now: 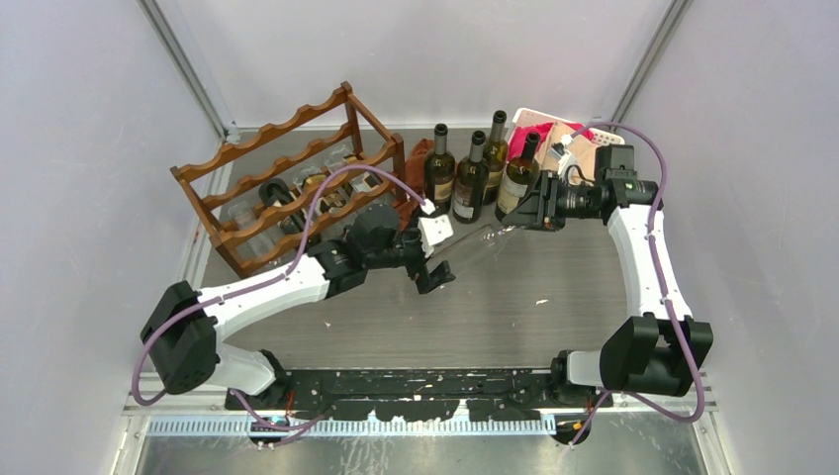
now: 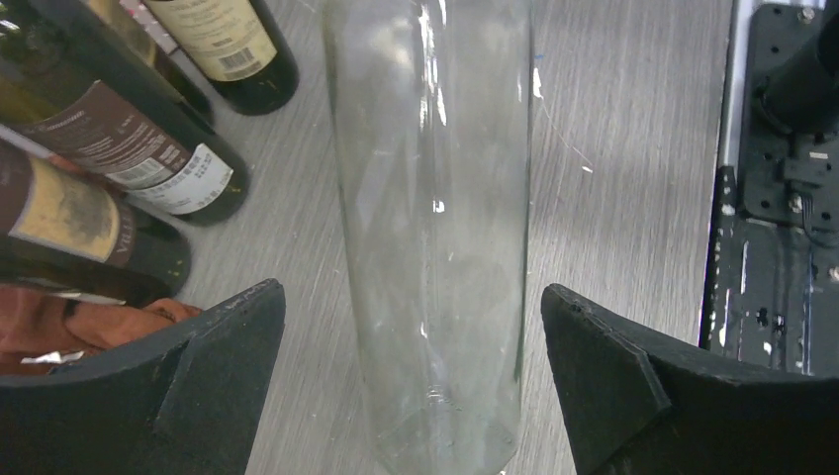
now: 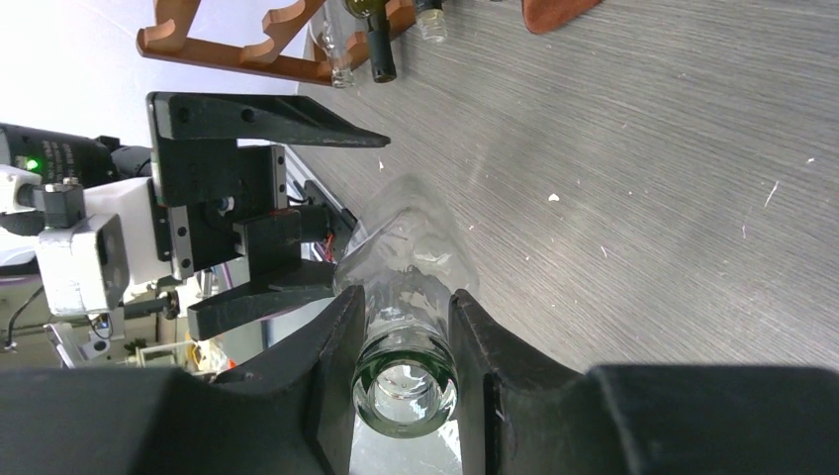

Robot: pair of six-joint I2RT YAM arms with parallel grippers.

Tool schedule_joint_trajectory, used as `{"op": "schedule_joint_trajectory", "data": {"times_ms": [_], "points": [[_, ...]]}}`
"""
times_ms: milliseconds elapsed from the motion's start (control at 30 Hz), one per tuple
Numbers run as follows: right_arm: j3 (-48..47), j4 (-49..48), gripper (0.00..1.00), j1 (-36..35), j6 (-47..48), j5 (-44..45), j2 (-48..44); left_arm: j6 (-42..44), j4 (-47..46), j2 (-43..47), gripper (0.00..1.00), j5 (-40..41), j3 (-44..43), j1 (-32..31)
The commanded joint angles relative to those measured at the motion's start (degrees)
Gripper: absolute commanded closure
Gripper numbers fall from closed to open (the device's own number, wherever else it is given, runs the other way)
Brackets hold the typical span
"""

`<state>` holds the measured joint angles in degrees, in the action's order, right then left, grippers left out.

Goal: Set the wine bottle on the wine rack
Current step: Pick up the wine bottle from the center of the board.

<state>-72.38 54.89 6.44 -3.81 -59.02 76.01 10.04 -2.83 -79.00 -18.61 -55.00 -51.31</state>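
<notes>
A clear glass wine bottle [image 1: 477, 244] hangs tilted above the table between the two arms. My right gripper [image 3: 406, 309] is shut on its neck, the bottle's mouth [image 3: 406, 384] facing the camera. My left gripper [image 2: 413, 292] is open around the bottle's base end [image 2: 430, 198], with a gap on each side between the glass and the black fingers [image 2: 223, 371]. The dark reddish-brown wine rack [image 1: 287, 178] stands at the back left, behind the left gripper [image 1: 438, 249]. Its edge shows at the top of the right wrist view [image 3: 228, 49].
Several dark labelled wine bottles [image 1: 467, 176] stand upright at the back centre, close to the right gripper [image 1: 526, 212]. A white basket [image 1: 539, 121] with pink cloth sits behind them. Bottles lie on the rack's lower tier [image 1: 297, 193]. The black base rail [image 2: 772, 247] runs along the near edge.
</notes>
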Motion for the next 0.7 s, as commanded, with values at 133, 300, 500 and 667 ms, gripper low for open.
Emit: {"op": "schedule_joint_trajectory", "data": {"times_ms": [133, 300, 500, 667], "points": [[-1.8, 4.1, 0.99, -0.9, 10.1, -8.4, -3.7, 4.0, 4.7, -4.9, 0.0, -18.1, -5.4, 1.8], [-1.5, 7.4, 0.99, -1.2, 16.0, -11.0, -4.0, -0.8, 3.7, -6.1, 0.0, -25.8, -5.0, 2.9], [-1.2, 8.9, 0.99, -1.3, 19.0, -12.7, -4.2, -6.0, 5.3, -8.4, 0.04, -29.0, -5.8, 3.4], [-0.8, 8.7, 0.99, -1.3, 19.5, -12.7, -4.5, -9.7, -1.7, -8.5, 0.03, -28.7, -2.8, 3.4]]}}
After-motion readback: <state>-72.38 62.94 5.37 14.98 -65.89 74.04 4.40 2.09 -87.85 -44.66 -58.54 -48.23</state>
